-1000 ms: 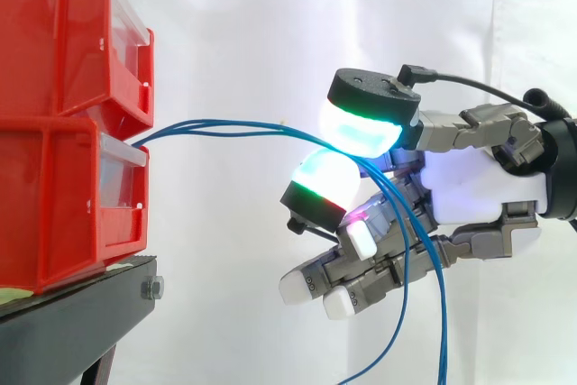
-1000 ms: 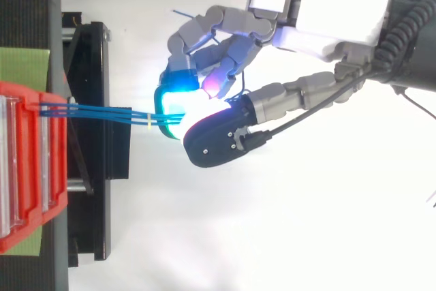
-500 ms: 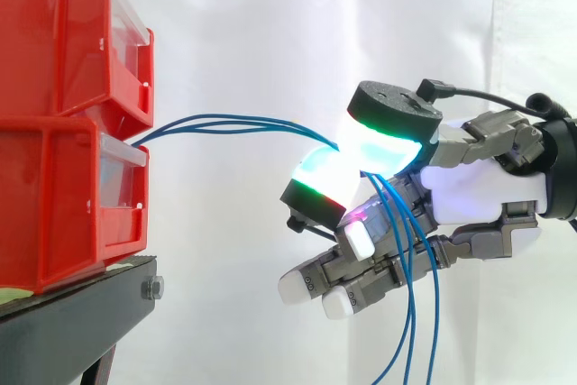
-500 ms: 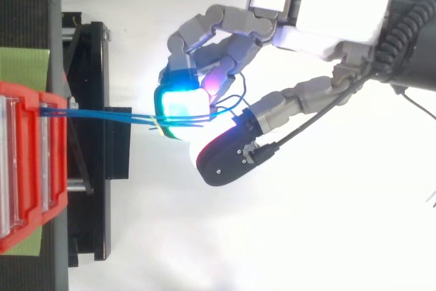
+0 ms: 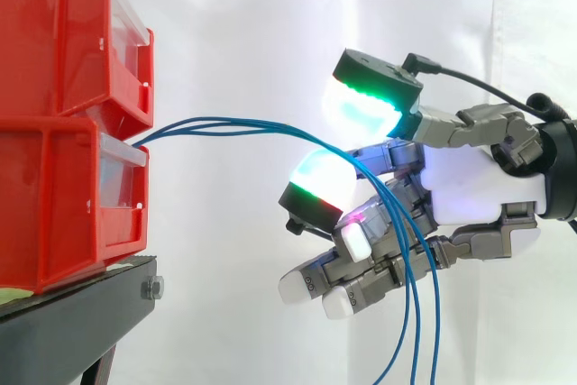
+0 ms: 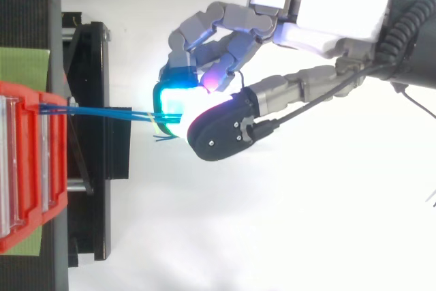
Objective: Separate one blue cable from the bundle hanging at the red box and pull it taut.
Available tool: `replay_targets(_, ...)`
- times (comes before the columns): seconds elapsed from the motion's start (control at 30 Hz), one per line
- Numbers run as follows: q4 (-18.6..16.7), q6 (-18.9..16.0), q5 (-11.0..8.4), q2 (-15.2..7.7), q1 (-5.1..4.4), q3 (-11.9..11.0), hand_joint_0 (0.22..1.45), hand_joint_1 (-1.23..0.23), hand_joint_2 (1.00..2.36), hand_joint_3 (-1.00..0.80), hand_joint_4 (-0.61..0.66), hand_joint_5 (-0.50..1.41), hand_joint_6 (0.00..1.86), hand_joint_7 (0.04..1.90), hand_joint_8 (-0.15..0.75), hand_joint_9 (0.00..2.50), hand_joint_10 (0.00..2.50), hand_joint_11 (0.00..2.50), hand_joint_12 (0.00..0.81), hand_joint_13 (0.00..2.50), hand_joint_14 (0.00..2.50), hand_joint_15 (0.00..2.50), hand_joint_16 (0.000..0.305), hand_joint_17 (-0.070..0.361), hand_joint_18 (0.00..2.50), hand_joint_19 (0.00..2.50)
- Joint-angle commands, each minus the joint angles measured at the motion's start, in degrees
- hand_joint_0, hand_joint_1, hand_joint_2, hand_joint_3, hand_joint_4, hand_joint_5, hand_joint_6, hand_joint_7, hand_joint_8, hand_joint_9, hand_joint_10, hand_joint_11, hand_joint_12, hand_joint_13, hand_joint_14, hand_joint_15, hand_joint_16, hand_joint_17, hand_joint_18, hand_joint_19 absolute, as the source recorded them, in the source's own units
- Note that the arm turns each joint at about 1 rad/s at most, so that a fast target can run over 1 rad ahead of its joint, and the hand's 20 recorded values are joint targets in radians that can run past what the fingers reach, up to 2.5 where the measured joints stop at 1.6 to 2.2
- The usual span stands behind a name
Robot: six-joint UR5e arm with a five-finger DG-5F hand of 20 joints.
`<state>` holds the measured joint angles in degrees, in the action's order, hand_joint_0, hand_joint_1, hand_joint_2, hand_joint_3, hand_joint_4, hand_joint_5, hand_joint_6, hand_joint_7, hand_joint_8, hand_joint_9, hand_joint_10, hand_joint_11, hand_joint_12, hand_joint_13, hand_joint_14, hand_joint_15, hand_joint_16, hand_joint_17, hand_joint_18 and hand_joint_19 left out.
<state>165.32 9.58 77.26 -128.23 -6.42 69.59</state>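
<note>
Compared with half a second earlier, the thumb pad is lifted off the finger pad, and a clear gap stands between them. The hand is thus wide at the pinch and clamps nothing. The blue cables only drape over the finger pad and fall past the palm. They leave the lower red box together in a slack arc. Judgement: no strand is separated yet; a fresh pinch is required. Cables: thin, smooth, limp. Pads: thick, rounded. Box: rigid, glossy plastic
</note>
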Motion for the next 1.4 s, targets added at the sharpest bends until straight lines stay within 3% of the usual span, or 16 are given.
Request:
replay_targets(0.0,0.00,0.00,0.00,0.00,0.01,-0.07,0.61,-0.62,1.00,-0.44,0.09,-0.16,0.89,1.13,0.303,1.01,0.02,0.63,0.284,0.50,0.01,0.15,0.035,0.078,0.44,0.31)
replay_targets(0.13,0.00,0.00,0.00,0.00,0.01,-0.07,0.64,-0.77,1.02,-0.31,0.10,-0.17,0.89,1.17,0.296,0.98,0.02,0.63,0.288,0.50,0.01,0.15,0.035,0.078,0.44,0.30)
replay_targets(0.27,0.00,0.00,0.00,0.00,0.01,0.02,0.71,-0.86,1.01,-0.34,0.07,-0.18,0.90,1.21,0.295,0.97,0.02,0.63,0.290,0.50,0.01,0.14,0.036,0.080,0.45,0.28)
replay_targets(0.4,0.00,-0.09,0.09,0.00,0.01,-0.07,0.76,-0.87,1.00,-0.50,0.04,-0.18,0.90,1.21,0.283,0.95,0.02,0.62,0.290,0.49,0.00,0.13,0.036,0.081,0.45,0.26)
replay_targets(0.7,0.00,-0.09,0.26,0.00,0.27,0.02,0.70,-0.90,1.00,-0.50,0.13,-0.17,0.88,1.10,0.276,0.95,0.02,0.63,0.284,0.47,0.00,0.11,0.036,0.080,0.45,0.26)
replay_targets(0.8,0.18,-0.18,0.26,0.09,0.36,-0.07,0.63,-0.87,1.00,-0.50,0.16,-0.16,0.88,1.14,0.280,0.98,0.02,0.63,0.280,0.48,0.01,0.13,0.035,0.080,0.45,0.28)
replay_targets(0.87,0.18,-0.35,0.35,0.09,0.45,-0.07,0.54,-0.77,1.00,-0.50,0.15,-0.16,0.88,1.13,0.295,1.00,0.02,0.63,0.292,0.50,0.01,0.14,0.037,0.084,0.46,0.30)
replay_targets(0.93,0.26,-0.44,0.70,0.09,0.54,0.02,0.50,-0.75,1.00,-0.50,0.14,-0.15,0.89,1.11,0.306,1.01,0.02,0.63,0.304,0.51,0.01,0.14,0.039,0.088,0.47,0.31)
replay_targets(1.07,0.26,-0.18,1.76,0.35,0.71,-0.16,0.50,-0.55,1.00,-0.50,0.13,-0.15,0.88,1.06,0.318,1.06,0.02,0.62,0.309,0.53,0.01,0.15,0.040,0.091,0.48,0.33)
replay_targets(1.2,0.44,0.00,1.85,1.14,0.89,-0.33,0.58,-0.52,1.00,-0.50,0.11,-0.16,0.88,1.06,0.306,1.05,0.02,0.62,0.294,0.53,0.01,0.17,0.037,0.083,0.46,0.35)
replay_targets(1.37,1.14,0.70,1.85,1.50,0.97,-0.42,0.61,-0.64,1.01,-0.38,0.09,-0.16,0.88,1.14,0.310,1.05,0.02,0.66,0.291,0.54,0.01,0.18,0.037,0.083,0.47,0.35)
